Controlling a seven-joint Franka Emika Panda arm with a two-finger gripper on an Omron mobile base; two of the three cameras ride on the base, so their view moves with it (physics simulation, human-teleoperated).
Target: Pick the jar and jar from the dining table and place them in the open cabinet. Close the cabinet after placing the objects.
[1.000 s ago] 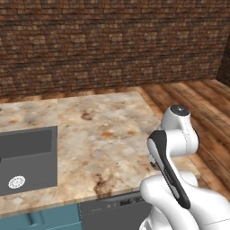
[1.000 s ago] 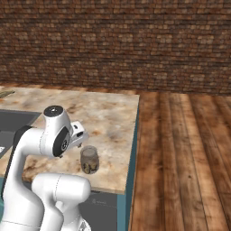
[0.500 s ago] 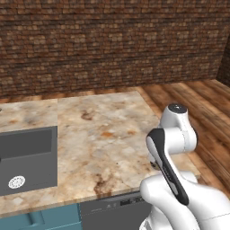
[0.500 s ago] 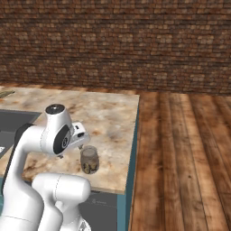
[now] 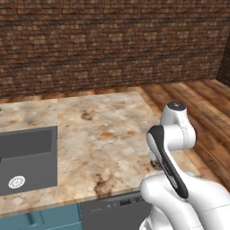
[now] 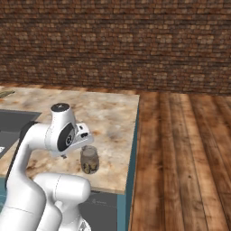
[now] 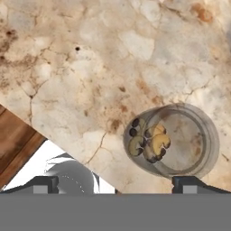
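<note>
A small lidded glass jar (image 6: 89, 159) with brownish pieces in its bottom stands upright on the dining table (image 6: 113, 115) near its front right corner. From above, the jar (image 7: 171, 140) sits just ahead of my right finger tip. My gripper (image 7: 117, 184) hovers over it, open, with nothing between the fingers (image 7: 189, 182). In the left base view my own arm covers the jar on the marbled table top (image 5: 103, 134). No open cabinet is in view.
A dark grey sink basin (image 5: 27, 157) is sunk into the table's left part. The table's right edge (image 6: 135, 135) drops to a wooden floor (image 6: 180, 149). A brick wall (image 5: 112, 45) runs behind. The table edge (image 7: 67, 135) lies close to the jar.
The arm has barely shifted. The jar stands where it was and the jaws stay open.
</note>
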